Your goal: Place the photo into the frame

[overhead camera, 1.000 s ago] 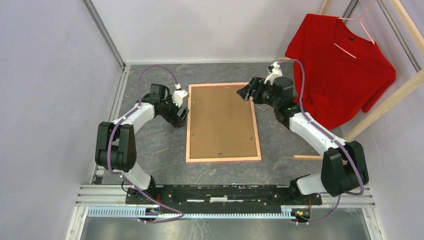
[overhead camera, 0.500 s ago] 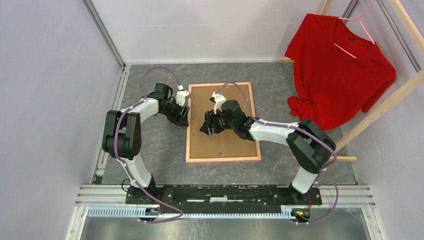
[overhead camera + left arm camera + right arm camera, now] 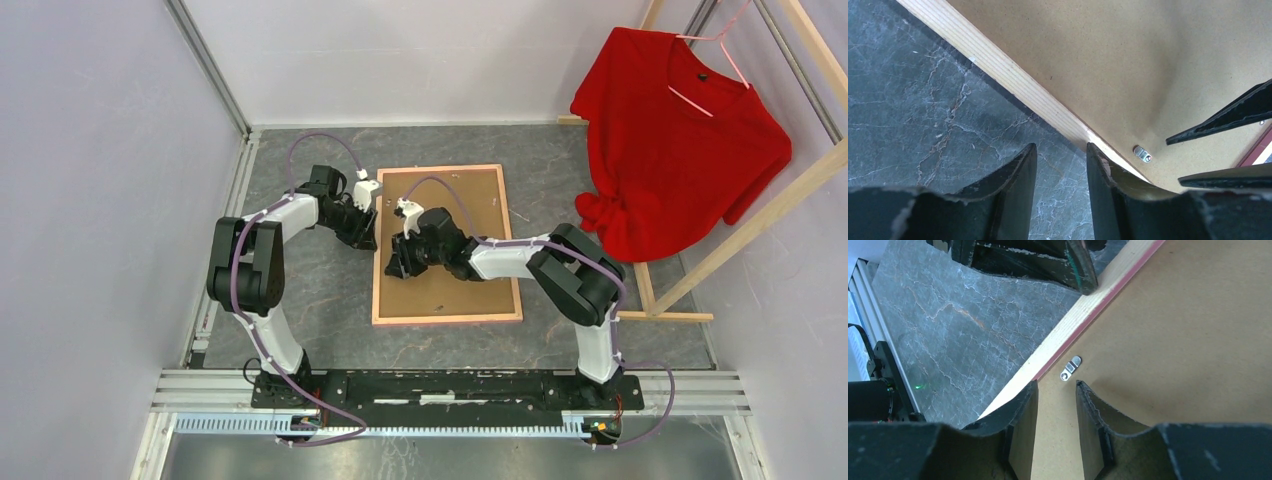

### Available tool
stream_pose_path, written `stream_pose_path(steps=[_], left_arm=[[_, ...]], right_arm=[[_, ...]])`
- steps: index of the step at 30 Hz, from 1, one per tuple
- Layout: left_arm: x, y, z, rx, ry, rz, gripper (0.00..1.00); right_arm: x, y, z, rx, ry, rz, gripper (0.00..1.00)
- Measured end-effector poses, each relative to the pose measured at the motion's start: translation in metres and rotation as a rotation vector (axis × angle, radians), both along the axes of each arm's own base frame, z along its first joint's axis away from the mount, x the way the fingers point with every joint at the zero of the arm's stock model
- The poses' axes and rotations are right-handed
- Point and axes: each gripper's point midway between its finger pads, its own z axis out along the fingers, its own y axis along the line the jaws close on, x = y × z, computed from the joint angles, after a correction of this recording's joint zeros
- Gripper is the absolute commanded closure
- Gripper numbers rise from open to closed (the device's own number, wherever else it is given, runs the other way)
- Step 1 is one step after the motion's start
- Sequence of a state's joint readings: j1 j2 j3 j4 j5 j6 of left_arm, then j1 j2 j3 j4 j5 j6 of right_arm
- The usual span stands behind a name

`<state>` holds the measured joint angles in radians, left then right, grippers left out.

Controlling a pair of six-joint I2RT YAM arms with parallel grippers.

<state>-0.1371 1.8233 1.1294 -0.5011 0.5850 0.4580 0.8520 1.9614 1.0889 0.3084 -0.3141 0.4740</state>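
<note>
The frame [image 3: 470, 292] lies face down on the dark marble table, brown backing board up, with a light wood rim [image 3: 998, 65] and a thin pink inner edge [image 3: 1098, 310]. The photo is not in view. My left gripper [image 3: 366, 238] sits low at the frame's left edge, open, with only bare table in the gap [image 3: 1060, 147]. My right gripper [image 3: 397, 265] reaches across the backing to the same left edge, open, hovering just behind a small metal turn clip [image 3: 1070, 368]. Its fingers [image 3: 1218, 120] show in the left wrist view.
A red T-shirt [image 3: 680, 140] hangs on a pink hanger from a wooden clothes rack [image 3: 760, 215] at the right, and the rack's foot [image 3: 660, 316] lies on the table near the right arm. Metal rails [image 3: 232, 190] border the table's left side.
My right arm has swung from the frame's far right corner across the backing to its left edge. Both grippers have narrowed. The left arm has barely moved.
</note>
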Motion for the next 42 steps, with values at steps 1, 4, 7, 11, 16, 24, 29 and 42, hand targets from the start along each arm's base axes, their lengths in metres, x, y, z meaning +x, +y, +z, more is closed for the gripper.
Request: stream_pose_path(steps=[1, 4, 7, 11, 16, 24, 29, 42], left_arm=[[0.0, 0.0, 0.0, 0.0, 0.0, 0.0, 0.54], [0.0, 0.0, 0.0, -0.001, 0.002, 0.0, 0.55], [0.0, 0.0, 0.0, 0.0, 0.003, 0.0, 0.56], [0.0, 0.0, 0.0, 0.0, 0.007, -0.001, 0.58], [-0.001, 0.0, 0.001, 0.0, 0.011, 0.0, 0.59], [-0.001, 0.0, 0.0, 0.001, 0.011, -0.001, 0.6], [-0.001, 0.0, 0.0, 0.002, 0.011, 0.0, 0.6], [-0.001, 0.001, 0.0, 0.005, 0.018, 0.001, 0.61]], right_arm=[[-0.001, 0.002, -0.001, -0.001, 0.001, 0.005, 0.61], [-0.002, 0.006, -0.005, -0.006, 0.005, 0.01, 0.61], [-0.002, 0.007, -0.008, -0.013, 0.007, 0.01, 0.61], [-0.002, 0.005, -0.012, -0.024, 0.011, 0.004, 0.61], [0.001, 0.01, -0.014, -0.019, 0.009, 0.004, 0.61], [0.004, 0.017, -0.014, 0.005, 0.01, 0.008, 0.62], [0.004, 0.018, -0.014, 0.015, 0.02, 0.011, 0.63], [0.003, 0.019, -0.014, 0.042, 0.055, 0.016, 0.67]])
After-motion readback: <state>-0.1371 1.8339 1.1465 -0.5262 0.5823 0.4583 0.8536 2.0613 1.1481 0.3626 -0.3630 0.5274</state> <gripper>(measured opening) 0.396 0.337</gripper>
